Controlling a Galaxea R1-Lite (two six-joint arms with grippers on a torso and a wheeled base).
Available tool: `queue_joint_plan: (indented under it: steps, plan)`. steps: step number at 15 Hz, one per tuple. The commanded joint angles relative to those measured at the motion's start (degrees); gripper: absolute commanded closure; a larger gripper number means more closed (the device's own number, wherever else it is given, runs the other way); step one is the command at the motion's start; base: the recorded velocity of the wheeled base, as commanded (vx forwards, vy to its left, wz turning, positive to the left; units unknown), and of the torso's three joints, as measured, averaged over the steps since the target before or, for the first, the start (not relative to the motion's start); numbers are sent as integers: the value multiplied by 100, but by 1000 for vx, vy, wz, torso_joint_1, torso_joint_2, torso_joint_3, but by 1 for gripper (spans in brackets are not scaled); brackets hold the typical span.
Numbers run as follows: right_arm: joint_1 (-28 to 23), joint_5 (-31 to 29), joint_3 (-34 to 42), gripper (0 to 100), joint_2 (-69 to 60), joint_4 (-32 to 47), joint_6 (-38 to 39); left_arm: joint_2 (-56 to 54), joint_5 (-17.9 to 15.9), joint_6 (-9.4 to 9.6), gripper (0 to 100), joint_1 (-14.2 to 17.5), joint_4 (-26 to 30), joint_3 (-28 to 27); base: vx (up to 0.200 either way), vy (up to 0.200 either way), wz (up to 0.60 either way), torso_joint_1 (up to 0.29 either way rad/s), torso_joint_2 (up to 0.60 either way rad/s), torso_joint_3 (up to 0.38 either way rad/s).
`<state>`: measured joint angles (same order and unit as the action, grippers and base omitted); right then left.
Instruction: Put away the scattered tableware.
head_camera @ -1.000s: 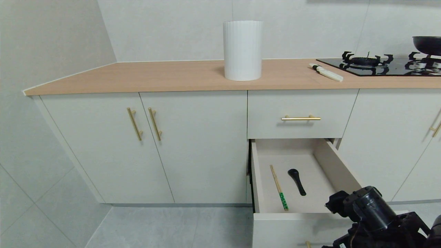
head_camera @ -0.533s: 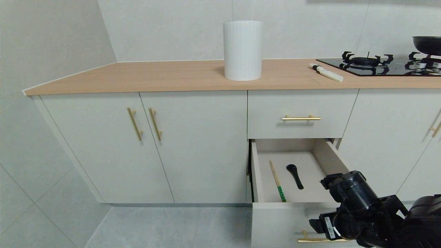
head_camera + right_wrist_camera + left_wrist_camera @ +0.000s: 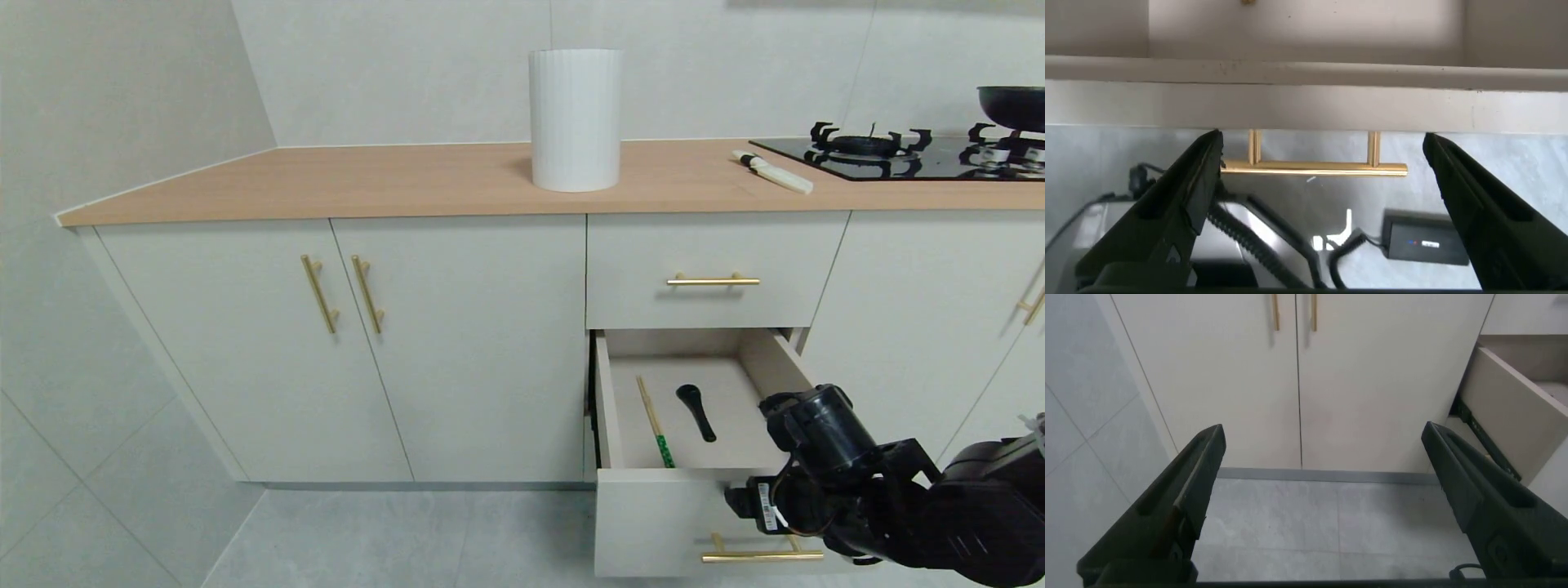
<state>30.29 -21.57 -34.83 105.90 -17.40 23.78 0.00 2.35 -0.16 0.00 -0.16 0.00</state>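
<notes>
Under the counter, the drawer stands half open. The right hand faces the gold handle, fingers spread wide. Chopsticks and black spoon lie inside. Closing appears next: press the front squarely and slowly to prevent sliding.

I see a wood-tone counter against a pale tiled wall. A tall white ribbed canister stands upright on it, about mid-counter. Far right, a black glass gas hob is set into the counter, with a dark pan on its rightmost burner. Below the counter on the left is a pair of shut cabinet doors, their two gold bar handles side by side at the seam. The top drawer right of them is shut, with a horizontal gold handle. Grey tiled floor below.
</notes>
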Motion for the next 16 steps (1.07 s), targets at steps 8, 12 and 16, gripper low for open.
queue_joint_plan:
  steps: [8, 12, 16]
  plan:
    - [-524, -243, -182, 0, 519, -748, 91, 0, 2, -2, 0, 0, -2, 0, 0, 0, 0, 0, 0, 0]
    - [-779, -269, -252, 0, 836, -1214, 100, 0, 2, -2, 0, 0, -2, 0, 0, 0, 0, 0, 0, 0]
    - [-938, -269, -261, 0, 1187, -1811, 100, 0, 2, -2, 0, 0, -2, 0, 0, 0, 0, 0, 0, 0]
